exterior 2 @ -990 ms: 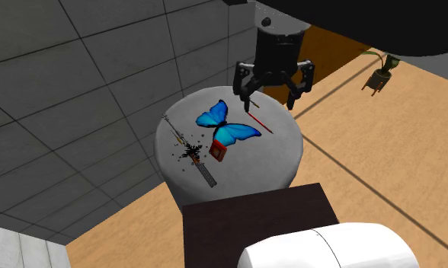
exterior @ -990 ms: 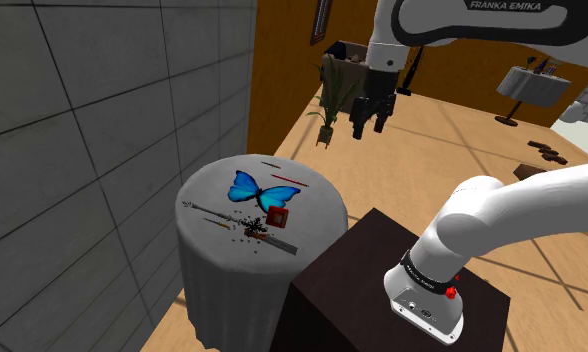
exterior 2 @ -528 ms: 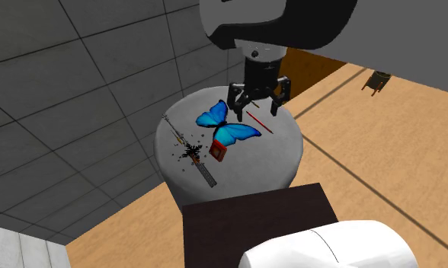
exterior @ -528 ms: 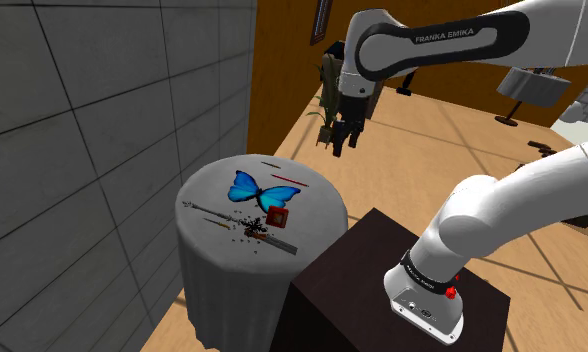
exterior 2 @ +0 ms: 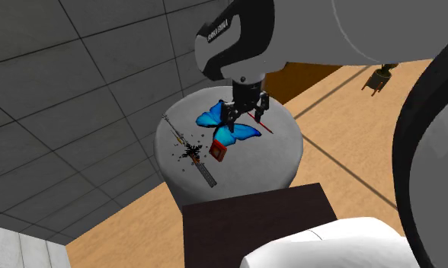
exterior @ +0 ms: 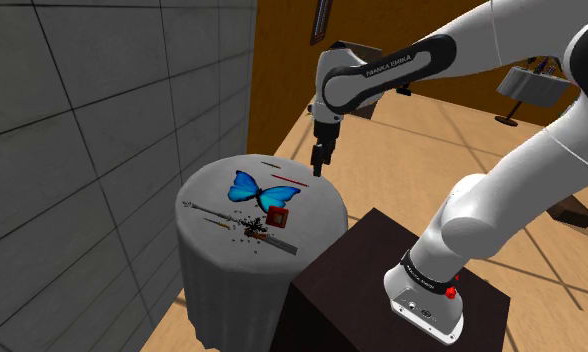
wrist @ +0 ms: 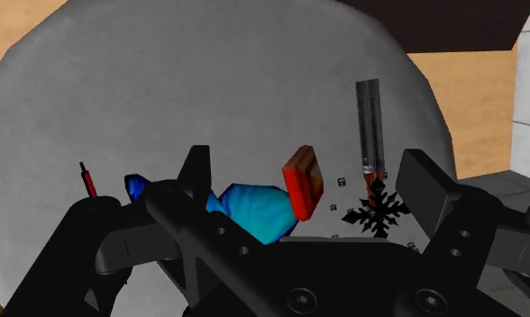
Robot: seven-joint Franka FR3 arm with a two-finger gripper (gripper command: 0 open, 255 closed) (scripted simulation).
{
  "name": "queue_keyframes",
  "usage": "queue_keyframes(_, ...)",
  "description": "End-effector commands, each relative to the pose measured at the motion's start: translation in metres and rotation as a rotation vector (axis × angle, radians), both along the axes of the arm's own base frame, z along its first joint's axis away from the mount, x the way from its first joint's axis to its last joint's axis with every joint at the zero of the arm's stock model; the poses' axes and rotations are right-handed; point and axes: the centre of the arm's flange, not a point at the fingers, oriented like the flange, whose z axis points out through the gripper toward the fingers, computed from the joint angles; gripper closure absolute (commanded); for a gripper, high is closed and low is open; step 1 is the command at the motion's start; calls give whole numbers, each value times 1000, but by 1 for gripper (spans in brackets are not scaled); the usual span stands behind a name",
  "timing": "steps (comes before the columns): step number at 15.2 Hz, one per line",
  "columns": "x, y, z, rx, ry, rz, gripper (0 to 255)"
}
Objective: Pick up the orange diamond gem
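Fingers [wrist: 425, 194] apart, empty, over the round desk [exterior: 212, 185] at shoulder view's centre. Red-orange gem [exterior: 277, 216] lies on it, touching the blue butterfly [exterior: 254, 187]. Dark snowflake [wrist: 377, 213], grey bar [wrist: 370, 117] and red stick [exterior 2: 267, 129] lie nearby.

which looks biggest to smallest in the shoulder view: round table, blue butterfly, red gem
Largest: round table.
Then: blue butterfly.
Smallest: red gem.
All three sit together, so nearness to the camera hardly skews this.
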Motion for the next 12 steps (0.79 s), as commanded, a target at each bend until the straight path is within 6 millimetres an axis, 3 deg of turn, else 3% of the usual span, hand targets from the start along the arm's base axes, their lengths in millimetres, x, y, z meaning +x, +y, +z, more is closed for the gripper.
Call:
queue_keyframes(1,14,8,-25,9,3,61,0)
queue_keyframes(12,71,58,-152,57,29,382,0)
